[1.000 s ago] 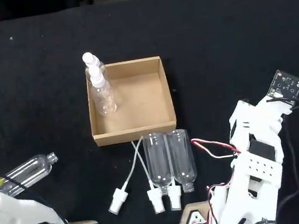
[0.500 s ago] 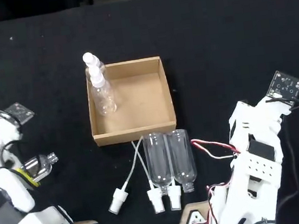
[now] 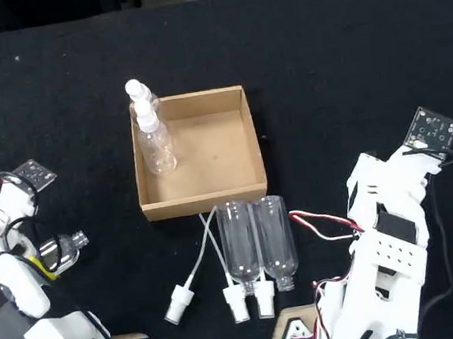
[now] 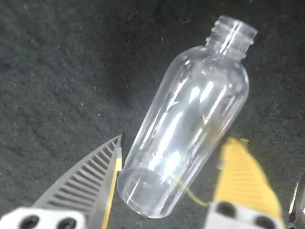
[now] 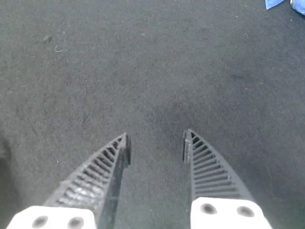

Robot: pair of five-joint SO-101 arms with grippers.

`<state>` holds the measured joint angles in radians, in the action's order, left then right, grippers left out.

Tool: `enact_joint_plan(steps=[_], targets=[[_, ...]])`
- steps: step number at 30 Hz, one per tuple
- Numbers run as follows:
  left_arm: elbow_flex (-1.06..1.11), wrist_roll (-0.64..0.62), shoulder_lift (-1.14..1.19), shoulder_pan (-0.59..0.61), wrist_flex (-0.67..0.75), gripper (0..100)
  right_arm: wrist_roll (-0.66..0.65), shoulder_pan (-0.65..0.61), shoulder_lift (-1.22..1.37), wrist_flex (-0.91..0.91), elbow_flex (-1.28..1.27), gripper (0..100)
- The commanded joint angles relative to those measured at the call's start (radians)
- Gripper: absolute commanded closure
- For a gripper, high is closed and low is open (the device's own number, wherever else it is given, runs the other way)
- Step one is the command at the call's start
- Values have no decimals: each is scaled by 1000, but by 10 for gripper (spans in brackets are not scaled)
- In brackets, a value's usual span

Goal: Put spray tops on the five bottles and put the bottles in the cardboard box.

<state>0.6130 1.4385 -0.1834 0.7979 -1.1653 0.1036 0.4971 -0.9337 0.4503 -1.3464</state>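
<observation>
on the black table (image 3: 345, 56), the left gripper (image 4: 176, 143) straddles the capless clear bottle (image 4: 190, 114), fingers apart, likely readying a grasp; the right gripper (image 5: 155, 138) hangs spread over bare tabletop.

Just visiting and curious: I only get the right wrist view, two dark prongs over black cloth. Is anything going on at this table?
Observer: Yes. The left pincer sits open around a capless bottle lying on the table.
Visitor: Any bottles finished?
Observer: Two capped bottles stand in the cardboard box, far left corner.
Visitor: And the rest?
Observer: Two bare bottles lie side by side before the box, three spray tops beside them.
</observation>
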Motion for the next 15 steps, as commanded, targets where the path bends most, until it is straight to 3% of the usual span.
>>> enact_joint_plan(steps=[1, 4, 11, 15], targets=[[-10, 52, -6, 77, 3, 849, -9, 15, -25, -26, 5, 826], [-36, 61, -8, 166, 3, 901, -9, 15, -25, -26, 5, 826], [-116, 63, -8, 412, 3, 901, -9, 15, -25, -26, 5, 826], [-114, 63, -3, 499, 3, 839, -9, 15, -25, -26, 7, 826]])
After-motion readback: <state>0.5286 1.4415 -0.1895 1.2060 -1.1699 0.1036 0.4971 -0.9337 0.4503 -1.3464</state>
